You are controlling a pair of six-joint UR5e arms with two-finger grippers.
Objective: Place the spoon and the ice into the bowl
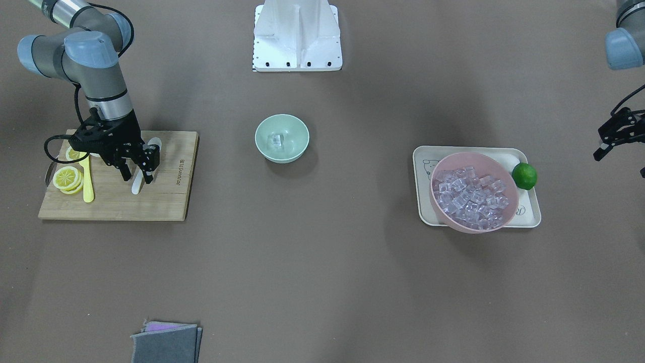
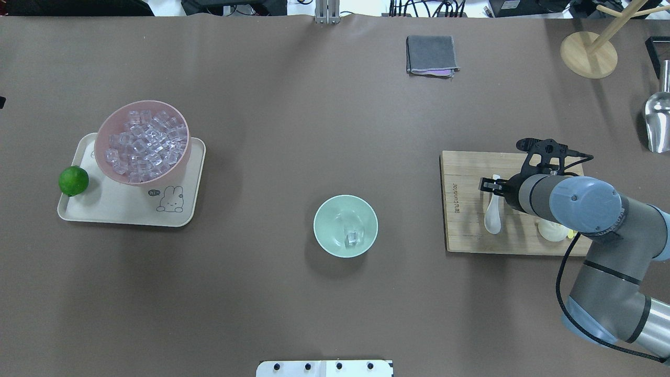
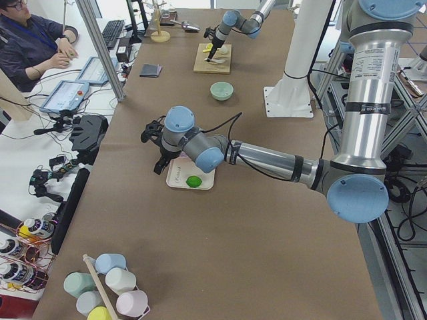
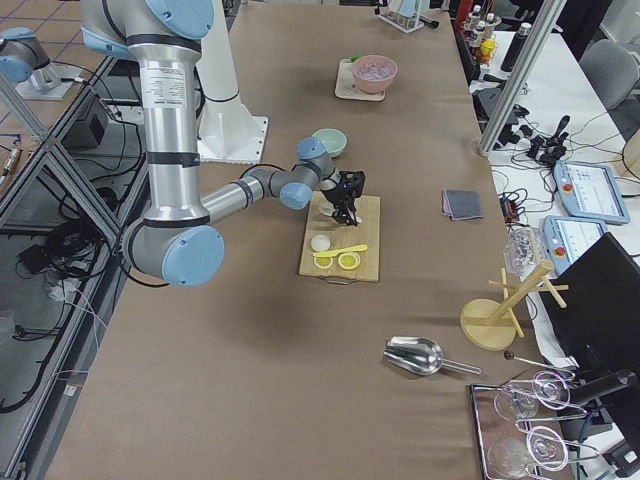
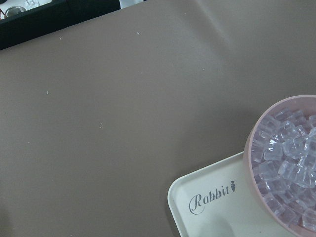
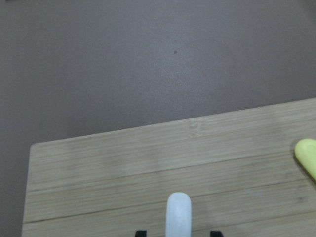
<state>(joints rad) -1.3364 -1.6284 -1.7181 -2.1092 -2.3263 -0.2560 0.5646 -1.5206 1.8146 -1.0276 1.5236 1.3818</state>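
The spoon (image 2: 493, 217) lies on the cutting board (image 2: 466, 230), handle pointing away from the robot, directly under my right gripper (image 1: 137, 176). Its fingers are spread either side of the handle, seemingly not pinching yet, with the wrist bent downward. One ice cube (image 2: 352, 238) sits in the bowl (image 2: 327, 214). The left gripper (image 1: 612, 138) is spread.

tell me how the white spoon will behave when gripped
Likely stiff: the spoon looks like glossy ceramic or hard plastic. That gloss and the narrow rounded handle may let it slip in the right end effector. Its deep scoop probably outweighs the handle, so it may tilt scoop-down when lifted.
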